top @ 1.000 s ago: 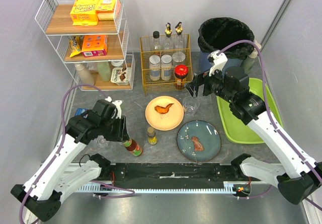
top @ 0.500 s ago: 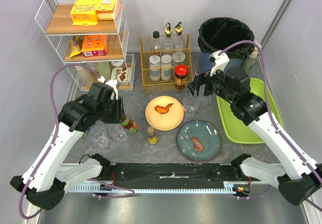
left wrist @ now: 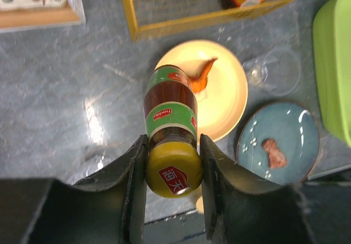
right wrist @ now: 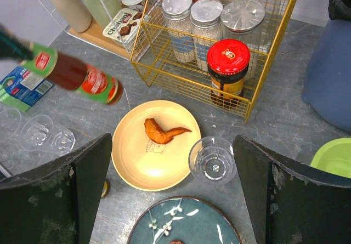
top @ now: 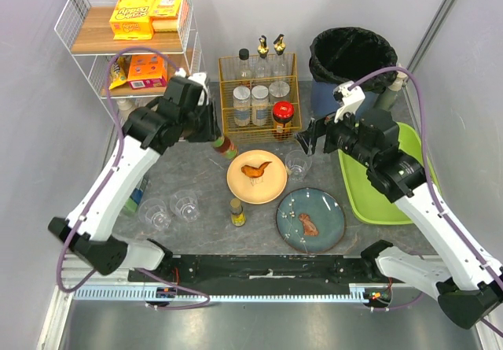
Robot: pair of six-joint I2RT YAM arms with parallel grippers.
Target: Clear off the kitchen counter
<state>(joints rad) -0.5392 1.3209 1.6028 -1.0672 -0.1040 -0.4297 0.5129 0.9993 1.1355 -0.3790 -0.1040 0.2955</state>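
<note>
On the dark grey kitchen counter (top: 196, 173) stand a yellow plate (top: 256, 176) with a chicken wing, a blue plate (top: 310, 219), a small jar (top: 236, 211) and three clear glasses. My left gripper (top: 209, 130) is shut on the yellow-capped neck of a green-labelled sauce bottle (left wrist: 171, 118), held tilted in the air in front of the yellow wire basket (top: 259, 98). The same bottle (right wrist: 77, 74) shows at the left of the right wrist view. My right gripper (right wrist: 173, 140) hangs open, its wide jaws above the yellow plate (right wrist: 151, 145) and one clear glass (right wrist: 213, 160), holding nothing.
A white wire rack (top: 130, 59) with boxes stands back left, a black-lined bin (top: 352, 55) back right, and a lime-green tray (top: 369, 200) at the right edge. Two glasses (top: 156, 214) (top: 185, 204) and a green packet (top: 135, 197) sit front left.
My left arm has lifted the sauce bottle from the counter's front left and carried it back and right toward the yellow basket. The right arm has barely moved.
</note>
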